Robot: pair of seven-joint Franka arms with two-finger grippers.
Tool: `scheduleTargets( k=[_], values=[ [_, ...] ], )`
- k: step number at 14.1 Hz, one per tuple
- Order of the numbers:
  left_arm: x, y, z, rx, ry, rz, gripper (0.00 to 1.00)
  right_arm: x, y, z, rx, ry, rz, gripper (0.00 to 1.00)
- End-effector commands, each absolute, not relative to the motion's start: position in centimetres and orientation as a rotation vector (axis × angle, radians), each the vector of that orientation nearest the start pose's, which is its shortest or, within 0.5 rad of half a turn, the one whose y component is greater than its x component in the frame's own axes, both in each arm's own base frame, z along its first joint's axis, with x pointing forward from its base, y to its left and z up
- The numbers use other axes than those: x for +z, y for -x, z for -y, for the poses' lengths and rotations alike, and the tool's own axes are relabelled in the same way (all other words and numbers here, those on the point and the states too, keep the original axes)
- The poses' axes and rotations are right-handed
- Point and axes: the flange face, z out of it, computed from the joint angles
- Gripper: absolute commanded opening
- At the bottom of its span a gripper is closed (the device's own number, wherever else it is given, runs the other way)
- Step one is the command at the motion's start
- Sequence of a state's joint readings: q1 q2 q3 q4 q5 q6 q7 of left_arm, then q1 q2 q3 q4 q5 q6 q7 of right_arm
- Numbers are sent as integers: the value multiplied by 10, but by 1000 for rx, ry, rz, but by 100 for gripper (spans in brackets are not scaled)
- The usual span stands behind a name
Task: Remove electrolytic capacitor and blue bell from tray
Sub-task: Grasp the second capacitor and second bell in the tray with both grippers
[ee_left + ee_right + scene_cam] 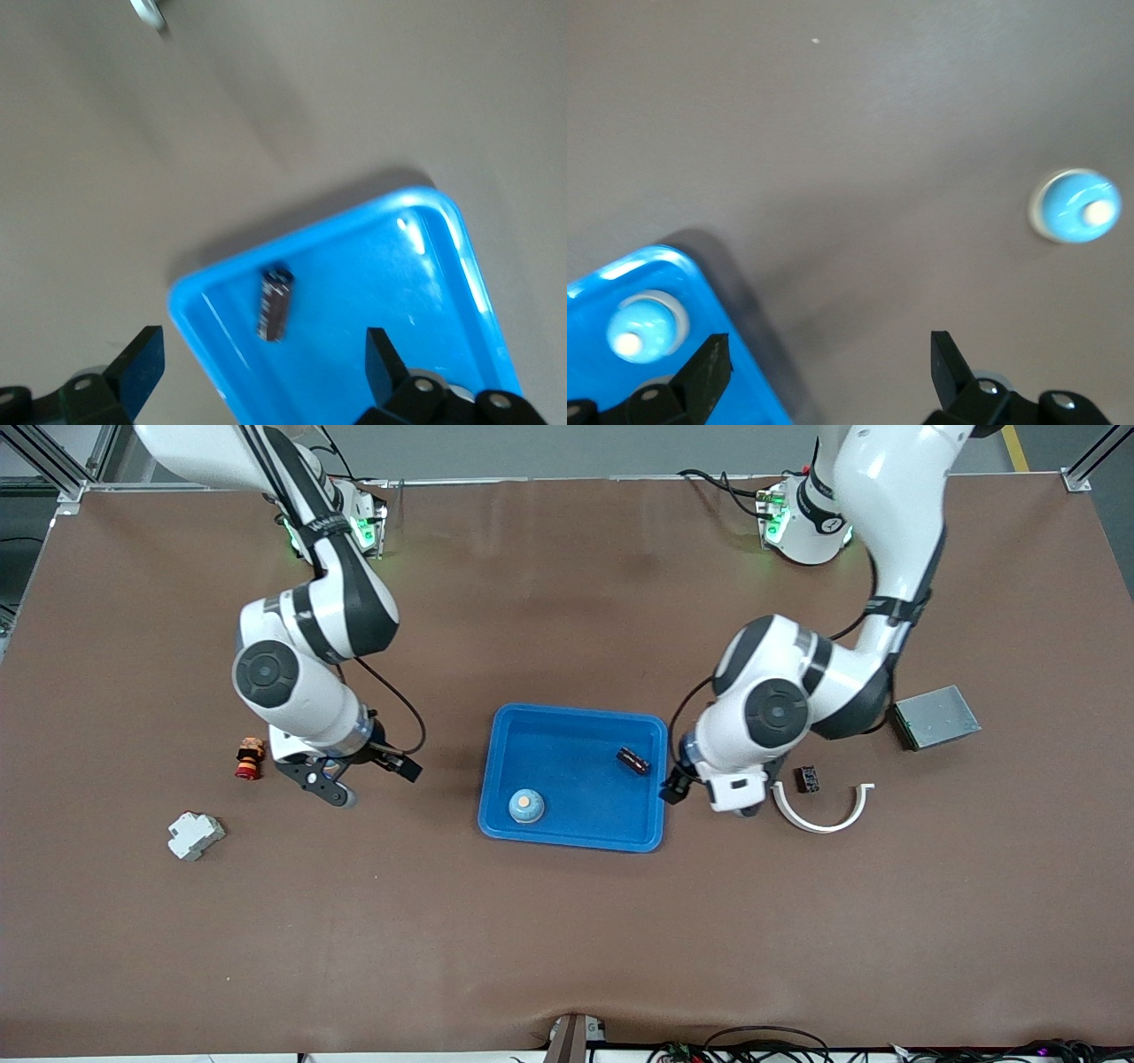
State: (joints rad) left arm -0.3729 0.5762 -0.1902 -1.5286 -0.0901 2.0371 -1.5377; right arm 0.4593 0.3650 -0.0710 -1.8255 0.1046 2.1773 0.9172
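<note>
The left gripper [257,367] is open and empty over the table just beside the blue tray [567,837]. The right gripper [824,367] is also open and empty. Inside the tray lie the capacitor [633,761] and the bell [526,805], well apart.

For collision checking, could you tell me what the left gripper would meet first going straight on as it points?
Likely the blue tray floor beside the capacitor, framed by the open jaws of the left gripper; depth is unclear.
</note>
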Motion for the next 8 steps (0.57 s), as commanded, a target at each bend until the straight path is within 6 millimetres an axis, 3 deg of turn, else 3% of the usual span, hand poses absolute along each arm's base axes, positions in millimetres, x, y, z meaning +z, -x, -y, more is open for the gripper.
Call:
scheduleTargets(
  k=[1,4,8],
  values=[
    [299,-593,393,273,2728,1668,100,313,-607,-308,52,2929,-1017,100],
    [264,-584,415,230,2742,1662,100,285,-619,-353,-6,2925,-1100,100],
    [230,-574,426,212,2743,1592,100,264,-623,-390,-36,2902,-1154,100]
  ],
)
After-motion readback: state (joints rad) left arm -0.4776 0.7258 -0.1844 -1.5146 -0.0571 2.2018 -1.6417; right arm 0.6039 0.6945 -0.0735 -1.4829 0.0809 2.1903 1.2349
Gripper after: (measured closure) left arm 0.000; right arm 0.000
